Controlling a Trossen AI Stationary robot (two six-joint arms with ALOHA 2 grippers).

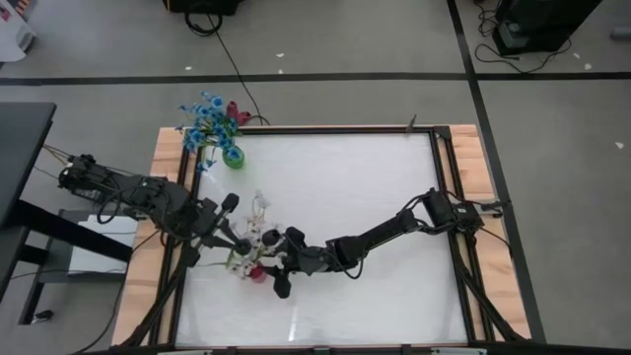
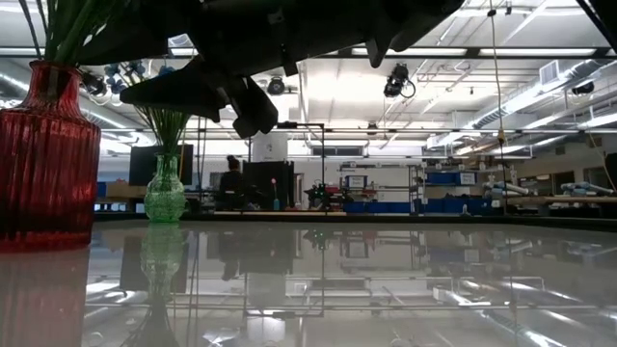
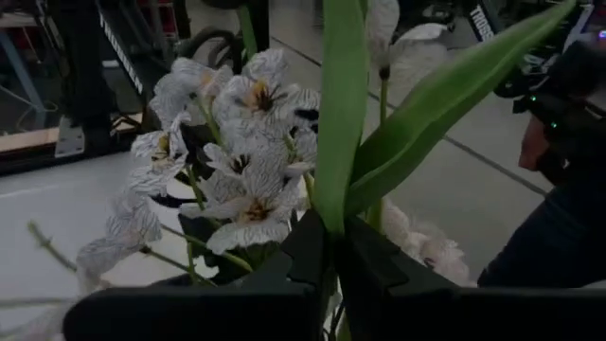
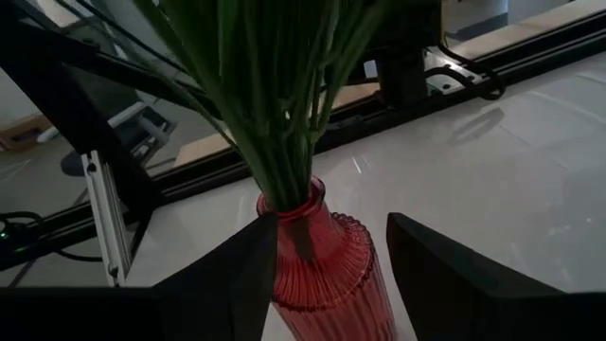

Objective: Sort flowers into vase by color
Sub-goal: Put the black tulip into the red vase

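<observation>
A red ribbed vase (image 4: 322, 275) stands near the table's front left and holds a bunch of green stems (image 4: 275, 104). White, dark-streaked flowers (image 3: 246, 180) spread above it, also seen from above (image 1: 258, 212). My left gripper (image 3: 331, 242) is shut on a broad green leaf among them, just left of the vase (image 1: 237, 237). My right gripper (image 4: 331, 256) is open, with one finger on either side of the vase's shoulder (image 1: 271, 266). A green vase (image 1: 233, 156) at the far left holds blue flowers (image 1: 207, 118). My left gripper pinches the base of a flower's broad green leaf (image 3: 329, 213) between its two fingers. The fingers come nearly level from the table's left. The leaves rise upright past the fingertips, and the fingers hide the stem below. My right gripper: one finger (image 4: 241, 270) overlaps the red vase's edge, and I cannot tell whether it touches; a narrow gap shows at the other finger.
Dark red flower heads (image 1: 237, 113) show beside the blue ones. The table's dark frame (image 1: 439, 158) and wooden border (image 1: 168, 148) run around the white top. In the low view, both vases (image 2: 48, 154) (image 2: 164, 193) stand at the left. A person (image 3: 559, 189) stands beyond the table.
</observation>
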